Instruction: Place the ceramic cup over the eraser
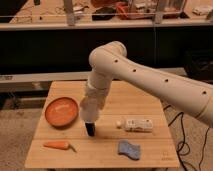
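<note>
Claw [91,104] hangs low over the wooden worktop [155,142] with the off-white rounded ceramic cup [89,114] at its tip; its grip I cannot tell (cup and arm match in colour). Just beneath stands the small black rectangular eraser [91,129]. Lower straight and centred, so the rim does not tip it. One each: cup, eraser, round orange plate [61,111], orange carrot [57,145], blue-grey sponge [129,149], white patterned bottle [136,124].

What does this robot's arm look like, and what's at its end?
The arm is a thick, smooth, off-white tube with rounded joints and a row of small dark dots along its side. No loose cables show on it. The gripper, at its lower end above the wooden table beside the orange plate, is equally pale and blends into the arm.
</note>
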Tool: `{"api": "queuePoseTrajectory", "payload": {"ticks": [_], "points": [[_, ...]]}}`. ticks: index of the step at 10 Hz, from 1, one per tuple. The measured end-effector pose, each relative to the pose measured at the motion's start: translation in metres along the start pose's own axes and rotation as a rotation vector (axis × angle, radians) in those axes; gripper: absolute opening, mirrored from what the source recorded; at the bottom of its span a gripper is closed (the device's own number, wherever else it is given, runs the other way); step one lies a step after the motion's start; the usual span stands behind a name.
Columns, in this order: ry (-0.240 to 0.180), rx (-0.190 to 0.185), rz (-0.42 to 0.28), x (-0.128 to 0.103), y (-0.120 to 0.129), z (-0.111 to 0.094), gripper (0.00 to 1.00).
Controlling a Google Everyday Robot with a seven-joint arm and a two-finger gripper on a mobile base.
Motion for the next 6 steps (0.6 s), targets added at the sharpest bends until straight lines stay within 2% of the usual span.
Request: {"api": "queuePoseTrajectory", "payload": {"ticks": [3,4,5,6], "points": [[-0.022,-0.025,0.005,0.000,0.002,0.014,0.01],[-0.036,-0.033,0.001,0.000,0.001,0.019,0.05],[-0.063,-0.037,-0.005,0.000,0.000,0.027,0.07],[-0.089,-0.032,-0.014,-0.003,-0.001,0.037,0.06]]}}
